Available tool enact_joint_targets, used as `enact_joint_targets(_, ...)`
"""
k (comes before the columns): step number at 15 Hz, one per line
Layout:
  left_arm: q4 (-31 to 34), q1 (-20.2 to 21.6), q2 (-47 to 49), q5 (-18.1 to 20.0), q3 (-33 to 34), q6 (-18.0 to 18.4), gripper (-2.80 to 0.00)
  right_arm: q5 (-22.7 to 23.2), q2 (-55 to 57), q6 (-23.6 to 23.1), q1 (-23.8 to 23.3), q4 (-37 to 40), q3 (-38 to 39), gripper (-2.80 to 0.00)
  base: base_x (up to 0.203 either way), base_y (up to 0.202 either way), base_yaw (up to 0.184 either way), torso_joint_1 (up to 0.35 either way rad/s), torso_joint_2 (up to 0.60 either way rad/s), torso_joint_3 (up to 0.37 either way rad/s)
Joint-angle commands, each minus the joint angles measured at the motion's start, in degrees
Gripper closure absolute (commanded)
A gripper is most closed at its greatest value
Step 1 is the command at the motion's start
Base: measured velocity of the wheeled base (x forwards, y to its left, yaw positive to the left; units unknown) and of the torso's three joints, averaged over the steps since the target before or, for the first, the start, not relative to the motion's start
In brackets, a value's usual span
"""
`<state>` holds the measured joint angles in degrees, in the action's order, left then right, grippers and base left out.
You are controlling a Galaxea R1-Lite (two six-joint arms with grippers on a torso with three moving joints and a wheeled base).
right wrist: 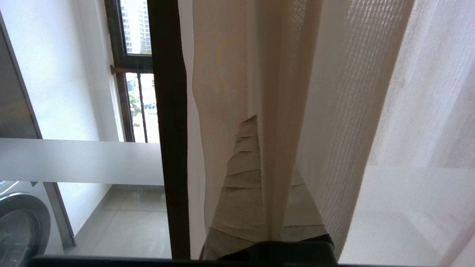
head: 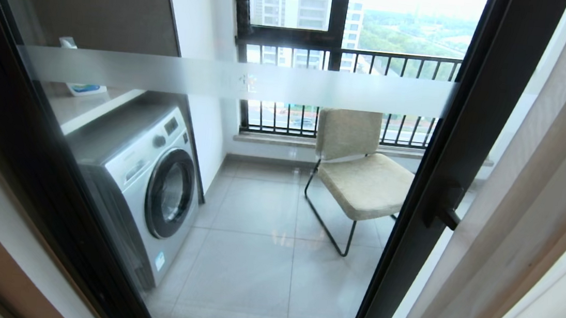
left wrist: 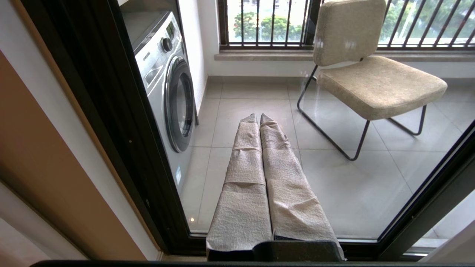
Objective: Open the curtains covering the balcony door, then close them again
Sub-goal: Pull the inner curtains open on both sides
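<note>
Your right gripper (right wrist: 259,122) is pinched shut on a fold of the sheer curtain (right wrist: 230,111), which runs between its wrapped fingers (right wrist: 241,167). I read that hold as the means of dragging the panel along its rail. In the head view the curtains (head: 533,204) hang bunched at three o'clock, just past the black frame of the balcony door (head: 471,146), so the glass stands uncovered and the opening half looks done.

Only the right wrist view shows that grip; the head view shows neither arm. It does show the door handle (head: 447,206) and the frosted band (head: 238,79).

Your left gripper (left wrist: 258,115) appears only in its own wrist view, fingers pressed together on nothing, aimed at the floor tiles between the washing machine (left wrist: 167,74) and the chair (left wrist: 371,81), seemingly parked.
</note>
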<state>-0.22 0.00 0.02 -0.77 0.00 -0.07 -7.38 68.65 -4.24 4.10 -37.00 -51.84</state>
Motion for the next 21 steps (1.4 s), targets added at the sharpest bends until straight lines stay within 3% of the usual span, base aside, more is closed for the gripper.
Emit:
enact_joint_targets(1,-0.04,0.0,-0.02,-0.02,0.0,-0.01,0.0,-0.14,-0.87,0.02,-0.23,0.09,0.42,0.0,0.0,0.0,0.0,0.0,0.0,0.0)
enact_joint_targets(21,-0.13,0.0,-0.02,-0.02,0.0,-0.1,0.0,-0.53,-2.9,0.29,-4.19,-0.09,4.55,0.0,0.0,0.0,0.0,0.0,0.0,0.0)
